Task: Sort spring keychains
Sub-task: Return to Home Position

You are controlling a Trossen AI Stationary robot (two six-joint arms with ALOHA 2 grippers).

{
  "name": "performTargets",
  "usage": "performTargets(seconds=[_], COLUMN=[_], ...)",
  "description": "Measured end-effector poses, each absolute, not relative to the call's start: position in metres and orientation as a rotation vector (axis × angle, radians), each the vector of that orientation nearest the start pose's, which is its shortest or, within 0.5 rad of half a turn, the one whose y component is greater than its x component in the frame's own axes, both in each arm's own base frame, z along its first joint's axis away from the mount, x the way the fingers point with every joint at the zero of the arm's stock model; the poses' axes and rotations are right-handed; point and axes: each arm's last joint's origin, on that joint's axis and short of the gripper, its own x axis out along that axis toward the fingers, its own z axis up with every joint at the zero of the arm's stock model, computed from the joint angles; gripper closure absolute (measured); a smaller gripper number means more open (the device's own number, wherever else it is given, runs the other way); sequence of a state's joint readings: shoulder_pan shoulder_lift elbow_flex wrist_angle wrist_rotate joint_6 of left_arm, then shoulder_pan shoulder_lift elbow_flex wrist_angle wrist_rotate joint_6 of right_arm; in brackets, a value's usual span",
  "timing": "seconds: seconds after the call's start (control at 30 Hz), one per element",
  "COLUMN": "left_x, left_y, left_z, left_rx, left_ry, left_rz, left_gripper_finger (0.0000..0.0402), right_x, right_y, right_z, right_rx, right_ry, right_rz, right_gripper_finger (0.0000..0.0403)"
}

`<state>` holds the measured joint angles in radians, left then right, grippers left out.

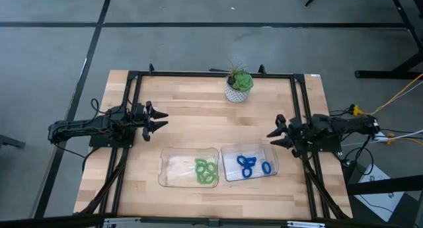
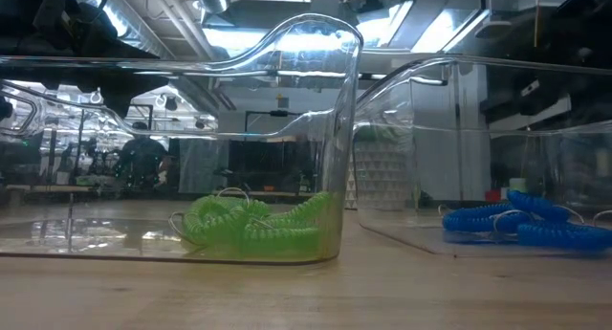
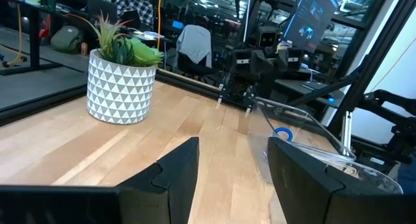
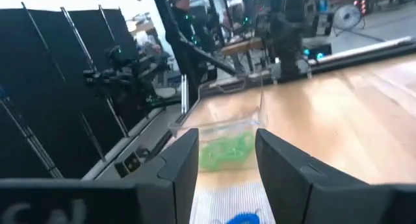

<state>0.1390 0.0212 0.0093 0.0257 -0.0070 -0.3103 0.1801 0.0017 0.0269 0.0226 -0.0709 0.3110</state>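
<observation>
Pale wooden bench (image 1: 192, 96) carries a potted plant (image 1: 238, 84) at its far edge; well left of the plant, the left arm's fingers (image 3: 179, 172) stand spread and empty. In front of the plant, green spring keychains (image 1: 205, 171) lie heaped in a clear tray (image 1: 173, 168) slightly left, blue spring keychains (image 1: 250, 166) in a second clear tray (image 1: 231, 155) slightly right, and farther right of the plant the right arm's fingers (image 4: 179, 162) are spread, empty

L tray (image 1: 173, 170) w/ keychains (image 1: 206, 172) beside R tray (image 1: 230, 163) w/ more keychains (image 1: 251, 166); plant (image 1: 238, 84) behind, table (image 1: 185, 109) rear.
</observation>
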Motion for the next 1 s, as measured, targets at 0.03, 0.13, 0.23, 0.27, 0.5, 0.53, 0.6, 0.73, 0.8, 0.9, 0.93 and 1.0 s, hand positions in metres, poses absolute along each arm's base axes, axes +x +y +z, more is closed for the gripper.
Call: performTargets(seconds=[0.03,0.13,0.23,0.27,0.5,0.53,0.6,0.73,0.8,0.9,0.93,1.0], left_x=[0.097,0.097,0.097,0.097,0.097,0.097,0.097,0.097,0.097,0.097,0.097,0.097], left_y=[0.014,0.014,0.014,0.014,0.014,0.014,0.014,0.014,0.014,0.014,0.014,0.014], left_z=[0.168,0.168,0.168,0.168,0.168,0.168,0.168,0.168,0.168,0.168,0.168,0.168], left_rx=[-0.308,-0.309,-0.309,-0.309,-0.309,-0.309,-0.309,-0.308,-0.309,-0.309,-0.309,-0.309], left_ry=[-0.036,-0.037,-0.036,-0.036,-0.036,-0.037,-0.036,-0.037,-0.037,-0.037,-0.037,-0.037], left_rz=[0.143,0.143,0.143,0.142,0.143,0.143,0.143,0.142,0.143,0.143,0.143,0.143], left_gripper_finger=[0.0224,0.0224,0.0224,0.0224,0.0224,0.0224,0.0224,0.0224,0.0224,0.0224,0.0224,0.0224], right_x=[0.094,0.095,0.095,0.095,0.096,0.096,0.096,0.096,0.096,0.096,0.096,0.096], right_y=[0.018,0.015,0.012,0.011,0.008,0.008,0.008,0.008,0.008,0.008,0.008,0.008], right_z=[0.173,0.171,0.170,0.170,0.169,0.169,0.169,0.169,0.169,0.169,0.169,0.169], right_rx=[0.311,0.310,0.309,0.306,0.260,0.259,0.252,0.254,0.253,0.253,0.253,0.253], right_ry=[0.007,0.031,0.025,0.022,0.020,0.020,0.020,0.020,0.020,0.020,0.020,0.020], right_rz=[0.262,0.225,0.186,0.166,0.078,0.079,0.079,0.079,0.079,0.079,0.079,0.079], right_gripper_finger=[0.0251,0.0251,0.0251,0.0251,0.0251,0.0251,0.0251,0.0251,0.0251,0.0251,0.0251,0.0251])
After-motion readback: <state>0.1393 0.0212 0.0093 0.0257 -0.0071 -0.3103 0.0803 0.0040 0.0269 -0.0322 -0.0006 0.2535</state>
